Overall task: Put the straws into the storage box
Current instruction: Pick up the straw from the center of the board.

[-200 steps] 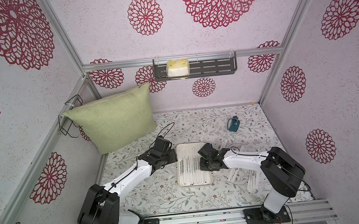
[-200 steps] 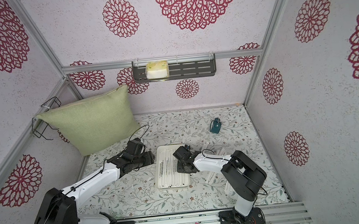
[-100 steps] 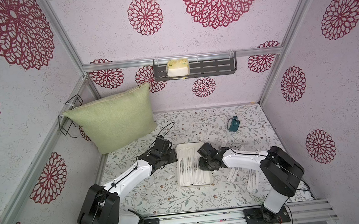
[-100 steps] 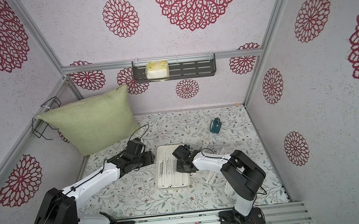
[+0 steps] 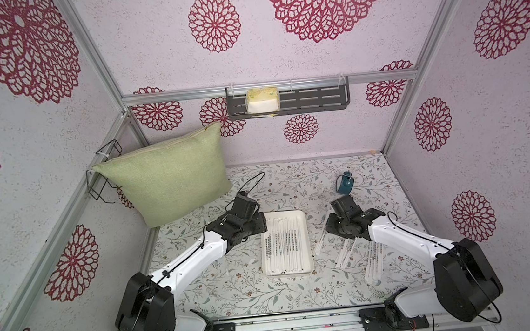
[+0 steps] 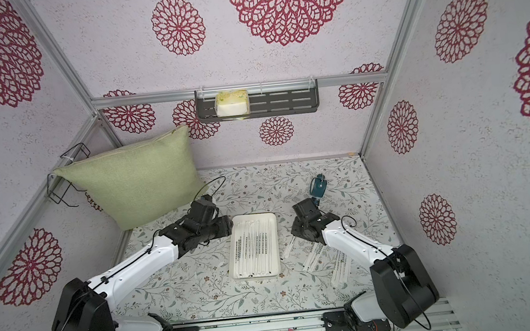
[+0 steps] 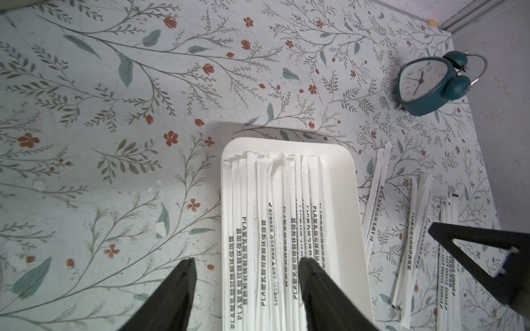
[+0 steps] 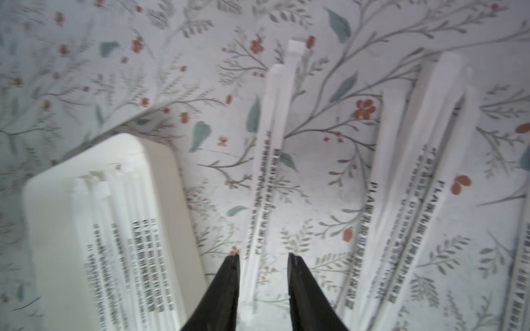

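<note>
The right wrist view is blurred and cuts off the near end of the tray (image 8: 166, 183). The right gripper (image 8: 262, 256) stands parted, two loose straws (image 8: 267, 172) lying between its jaws. The left gripper (image 7: 248, 260) gapes astride the tray rim; packed straws (image 7: 289, 200) run ahead of its jaws, with bare table (image 7: 114, 186) outside.

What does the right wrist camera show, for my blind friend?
The right gripper, jaws apart, hangs over two wrapped straws on the flowery table. Beside it sits the storage box holding straws, and loose straws lie nearby.
</note>
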`<act>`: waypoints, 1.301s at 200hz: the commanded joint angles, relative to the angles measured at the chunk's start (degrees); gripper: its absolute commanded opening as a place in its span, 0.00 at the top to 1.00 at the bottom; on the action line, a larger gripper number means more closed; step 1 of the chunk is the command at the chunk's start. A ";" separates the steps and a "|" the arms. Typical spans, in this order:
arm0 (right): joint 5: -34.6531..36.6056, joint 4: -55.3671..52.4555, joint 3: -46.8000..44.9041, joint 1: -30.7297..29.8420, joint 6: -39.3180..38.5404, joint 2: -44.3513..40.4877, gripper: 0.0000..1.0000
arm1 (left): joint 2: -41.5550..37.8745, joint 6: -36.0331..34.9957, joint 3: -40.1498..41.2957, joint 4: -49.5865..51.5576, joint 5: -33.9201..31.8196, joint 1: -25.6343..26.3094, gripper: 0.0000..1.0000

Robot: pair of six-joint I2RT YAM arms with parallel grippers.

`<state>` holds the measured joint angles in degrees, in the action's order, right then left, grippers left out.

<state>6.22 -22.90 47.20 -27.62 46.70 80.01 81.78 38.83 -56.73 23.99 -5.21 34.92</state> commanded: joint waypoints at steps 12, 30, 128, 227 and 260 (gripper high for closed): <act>-0.65 3.44 -1.03 -0.30 -1.38 2.59 0.64 | 3.86 1.06 -0.73 -1.61 0.46 2.72 0.36; -1.32 5.65 -1.00 -0.46 -0.75 4.37 0.64 | 4.71 0.74 -1.67 -1.51 0.73 3.48 0.36; -1.78 10.03 0.19 -1.37 -0.81 11.71 0.67 | 5.82 -0.15 -1.45 -1.31 0.07 3.49 0.35; 1.99 1.59 0.79 -0.96 -4.25 3.96 0.89 | 2.33 -0.86 1.40 -1.19 -0.41 0.06 0.35; 0.19 0.49 6.99 -6.23 -3.41 2.30 0.90 | -0.38 0.00 3.49 -1.27 -0.54 -2.18 0.35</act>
<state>6.70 -20.75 48.69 -29.65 43.59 84.95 84.20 38.79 -54.72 23.40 -5.28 34.20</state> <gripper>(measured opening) 0.105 0.646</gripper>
